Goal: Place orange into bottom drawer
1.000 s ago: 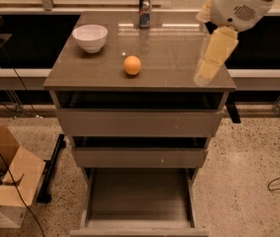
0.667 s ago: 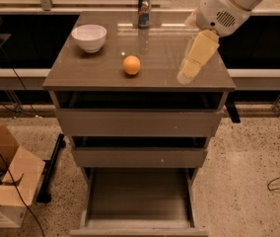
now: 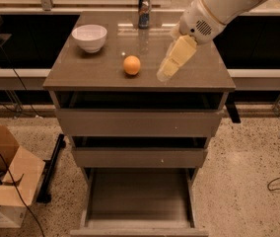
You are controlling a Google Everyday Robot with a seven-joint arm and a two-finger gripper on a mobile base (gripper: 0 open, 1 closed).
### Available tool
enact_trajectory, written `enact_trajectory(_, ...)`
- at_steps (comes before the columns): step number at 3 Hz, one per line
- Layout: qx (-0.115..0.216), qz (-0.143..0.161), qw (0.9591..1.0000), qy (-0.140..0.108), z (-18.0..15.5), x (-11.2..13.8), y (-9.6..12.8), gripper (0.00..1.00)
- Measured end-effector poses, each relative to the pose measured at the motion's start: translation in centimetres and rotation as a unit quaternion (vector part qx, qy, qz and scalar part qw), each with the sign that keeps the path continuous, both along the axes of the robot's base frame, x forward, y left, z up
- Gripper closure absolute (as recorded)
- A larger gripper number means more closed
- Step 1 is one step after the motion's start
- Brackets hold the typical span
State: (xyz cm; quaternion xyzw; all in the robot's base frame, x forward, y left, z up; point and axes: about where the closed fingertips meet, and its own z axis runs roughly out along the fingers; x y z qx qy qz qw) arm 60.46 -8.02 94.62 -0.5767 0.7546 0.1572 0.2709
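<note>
A: Where's the small round orange (image 3: 131, 65)?

B: It sits on the flat grey-brown cabinet top (image 3: 201, 77), toward the front edge. A round white bowl (image 3: 89, 37) is behind it to the left, and a dark metal can (image 3: 144, 10) stands at the back.

A: And the pale yellow gripper (image 3: 165, 74)?

B: It is just right of the orange and apart from it, angled down over the top. I cannot tell whether it is apart or together.

A: The bottom drawer (image 3: 139, 194)?

B: It is the lowest grey tray, pulled out.
</note>
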Motion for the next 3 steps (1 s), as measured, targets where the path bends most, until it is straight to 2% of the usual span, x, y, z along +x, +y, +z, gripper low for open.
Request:
enact_trajectory(1, 0.006, 0.001, 1.0, 0.003, -0.1, 0.2, 0.2, 0.0)
enact_trajectory(2, 0.018, -0.021, 0.9995, 0.018, -2.5, 1.2, 0.3, 0.0)
enact_trajectory(3, 0.041, -0.039, 0.9979, 0.03, -4.9, 3.2, 0.8, 0.0)
